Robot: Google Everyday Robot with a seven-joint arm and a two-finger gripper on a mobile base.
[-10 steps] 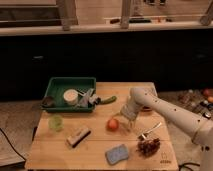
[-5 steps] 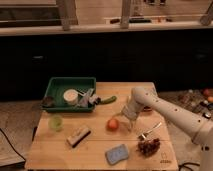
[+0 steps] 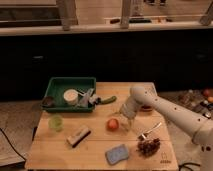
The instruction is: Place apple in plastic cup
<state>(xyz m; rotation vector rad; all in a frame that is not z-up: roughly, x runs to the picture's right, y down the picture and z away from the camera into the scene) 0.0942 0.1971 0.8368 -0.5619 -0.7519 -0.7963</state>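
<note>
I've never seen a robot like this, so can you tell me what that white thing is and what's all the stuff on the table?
The white thing is a robot arm, reaching in from the right. At its end is the gripper, its hand, hanging just right of the apple. The one camera looks down at the wooden table. On it lie the apple, a light-green plastic cup further left, a green tray, a blue sponge and dark grapes. The apple rests on the wood, so nothing seems to be held.
</note>
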